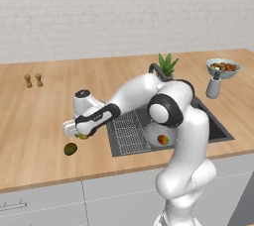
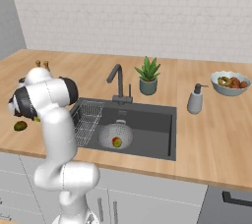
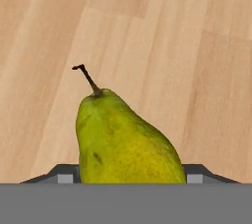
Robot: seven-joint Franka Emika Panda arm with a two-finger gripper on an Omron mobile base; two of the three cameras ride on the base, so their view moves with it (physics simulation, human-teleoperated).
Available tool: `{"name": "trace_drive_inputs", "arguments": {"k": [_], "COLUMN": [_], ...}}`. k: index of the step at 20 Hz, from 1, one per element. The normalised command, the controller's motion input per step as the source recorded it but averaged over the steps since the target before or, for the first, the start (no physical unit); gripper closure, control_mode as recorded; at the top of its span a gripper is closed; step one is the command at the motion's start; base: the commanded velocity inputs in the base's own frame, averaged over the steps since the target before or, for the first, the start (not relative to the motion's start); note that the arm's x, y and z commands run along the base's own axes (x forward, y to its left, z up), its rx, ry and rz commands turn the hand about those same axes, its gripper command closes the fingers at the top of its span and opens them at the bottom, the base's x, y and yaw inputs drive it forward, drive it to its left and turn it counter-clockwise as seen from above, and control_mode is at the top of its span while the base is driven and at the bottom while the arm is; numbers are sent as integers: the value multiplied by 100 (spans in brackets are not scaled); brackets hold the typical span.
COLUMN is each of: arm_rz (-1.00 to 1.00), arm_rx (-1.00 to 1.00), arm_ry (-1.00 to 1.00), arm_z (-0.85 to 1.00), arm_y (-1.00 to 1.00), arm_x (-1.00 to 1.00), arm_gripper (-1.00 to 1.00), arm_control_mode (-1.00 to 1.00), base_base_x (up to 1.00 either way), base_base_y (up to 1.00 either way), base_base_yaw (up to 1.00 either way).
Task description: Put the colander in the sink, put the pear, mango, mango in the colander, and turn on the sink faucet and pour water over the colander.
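Note:
The yellow-green pear (image 3: pixel 123 139) with its thin dark stem lies on the wooden counter left of the sink (image 1: pixel 214 127). My gripper (image 1: pixel 81 134) is down over it, and both fingertips (image 3: pixel 65 175) press against its sides. The pear (image 1: pixel 82 136) peeks out under the hand. The light-grey colander (image 1: pixel 152 132) (image 2: pixel 108 133) sits in the dark basin (image 2: pixel 152 125) with one red-green mango (image 1: pixel 162 140) (image 2: pixel 117 142) inside. A second, darker mango (image 1: pixel 70 148) (image 2: pixel 20 126) rests on the counter just in front of the gripper. The dark faucet (image 2: pixel 117 83) stands behind the basin with no stream showing.
A wire rack (image 1: pixel 126 132) fills the sink's left part. Behind the sink are a potted plant (image 2: pixel 148 76), a soap dispenser (image 2: pixel 196 99) and a pale bowl of small fruit (image 2: pixel 230 82). Two small shakers (image 1: pixel 33 80) stand far left.

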Motion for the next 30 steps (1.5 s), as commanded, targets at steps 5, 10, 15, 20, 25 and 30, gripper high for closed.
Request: {"name": "trace_drive_inputs", "arguments": {"k": [5, 10, 15, 20, 25, 30], "arm_rz": [-1, -4, -7, -8, -4, -4], "arm_rx": [0, 4, 3, 2, 5, 6], "arm_ry": [0, 0, 0, 0, 0, 6], "arm_z": [42, 38, 38, 32, 26, 24], "arm_y": [-76, -100, -100, -100, -100, -100], "arm_x": [-48, -73, -54, -26, -16, 0], "arm_gripper": [100, 100, 100, 100, 100, 100], "arm_control_mode": [-100, -100, -100, -100, -100, -100], "base_base_x": [0, 0, 0, 0, 0, 0], "base_base_y": [0, 0, 0, 0, 0, 0], "base_base_yaw": [0, 0, 0, 0, 0, 0]}}
